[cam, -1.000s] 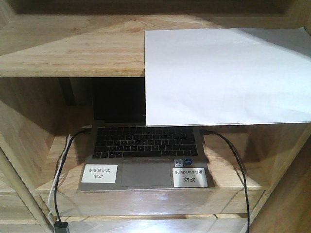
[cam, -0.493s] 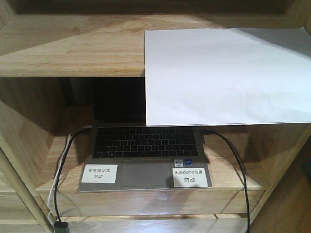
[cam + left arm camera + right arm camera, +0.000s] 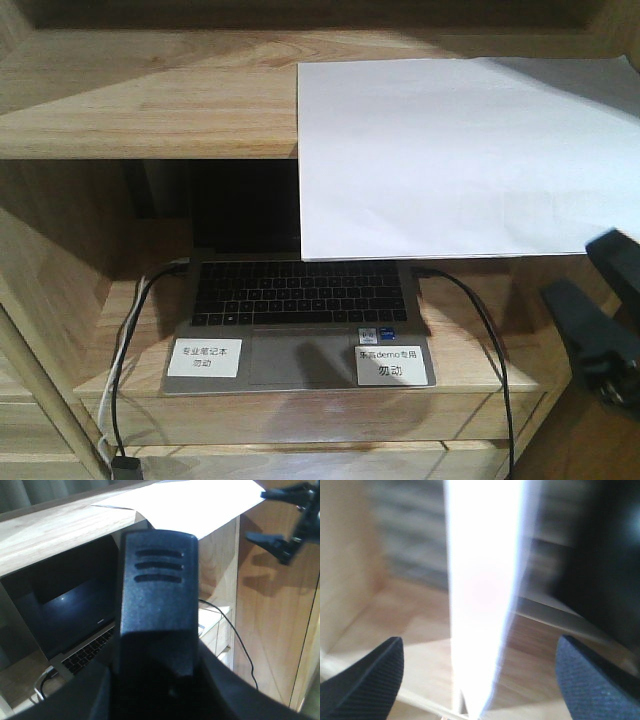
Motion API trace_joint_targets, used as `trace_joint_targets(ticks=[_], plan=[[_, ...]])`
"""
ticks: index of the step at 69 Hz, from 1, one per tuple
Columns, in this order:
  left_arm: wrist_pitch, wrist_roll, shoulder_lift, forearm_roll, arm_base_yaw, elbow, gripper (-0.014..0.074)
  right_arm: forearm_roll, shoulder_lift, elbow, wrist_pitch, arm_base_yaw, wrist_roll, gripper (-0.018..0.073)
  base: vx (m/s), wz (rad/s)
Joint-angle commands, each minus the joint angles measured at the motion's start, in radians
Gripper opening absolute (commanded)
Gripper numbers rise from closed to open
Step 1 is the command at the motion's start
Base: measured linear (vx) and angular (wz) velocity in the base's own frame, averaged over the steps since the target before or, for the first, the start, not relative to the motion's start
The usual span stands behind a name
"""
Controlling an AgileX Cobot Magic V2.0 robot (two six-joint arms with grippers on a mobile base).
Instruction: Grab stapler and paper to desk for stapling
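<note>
The white paper point(image 3: 450, 150) lies on the upper shelf and overhangs its front edge. My right gripper point(image 3: 570, 268) is open at the lower right, just below the paper's right front corner. In the right wrist view the paper point(image 3: 485, 590) shows edge-on between the two spread fingertips of the right gripper point(image 3: 480, 677), not touching either. My left gripper point(image 3: 157, 680) is shut on the black stapler point(image 3: 157, 595), which stands up between its fingers with a ribbed end on top. The right gripper point(image 3: 256, 515) also shows in the left wrist view beside the paper point(image 3: 200, 500). The desk is out of view.
A light wooden shelf unit point(image 3: 150, 110) fills the view. An open laptop point(image 3: 300, 320) with white labels sits on the lower shelf under the paper. Cables point(image 3: 490, 340) run down both sides of it. A darker wooden panel point(image 3: 280, 605) stands at the right.
My right gripper has come into the front view from the right edge, open, up to below the paper's right corner. The paper and laptop have not moved.
</note>
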State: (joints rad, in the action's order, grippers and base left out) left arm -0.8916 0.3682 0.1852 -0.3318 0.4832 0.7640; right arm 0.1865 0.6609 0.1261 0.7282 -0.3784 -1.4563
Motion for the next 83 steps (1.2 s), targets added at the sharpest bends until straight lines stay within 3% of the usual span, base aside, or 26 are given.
trace_joint_targets(ticks=[1, 12, 31, 50, 83], plan=[[0.112, 0.0, 0.016, -0.027, 0.005, 0.026, -0.0006, 0.008, 0.105, 0.028, 0.258, -0.003, 0.083, 0.058, 0.0, 0.0], [0.112, 0.0, 0.016, -0.027, 0.005, 0.026, -0.0006, -0.005, 0.232, 0.028, 0.457, -0.003, 0.101, 0.058, 0.0, 0.0], [0.112, 0.0, 0.016, -0.027, 0.005, 0.026, -0.0006, -0.081, 0.367, 0.028, 0.616, -0.003, 0.101, 0.058, 0.0, 0.0], [0.112, 0.0, 0.016, -0.027, 0.005, 0.026, -0.0006, -0.164, 0.378, 0.032, 0.616, -0.003, 0.136, 0.058, 0.0, 0.0], [0.112, 0.0, 0.016, -0.027, 0.005, 0.026, -0.0006, -0.172, 0.413, 0.148, 0.617, -0.003, 0.149, 0.058, 0.0, 0.0]])
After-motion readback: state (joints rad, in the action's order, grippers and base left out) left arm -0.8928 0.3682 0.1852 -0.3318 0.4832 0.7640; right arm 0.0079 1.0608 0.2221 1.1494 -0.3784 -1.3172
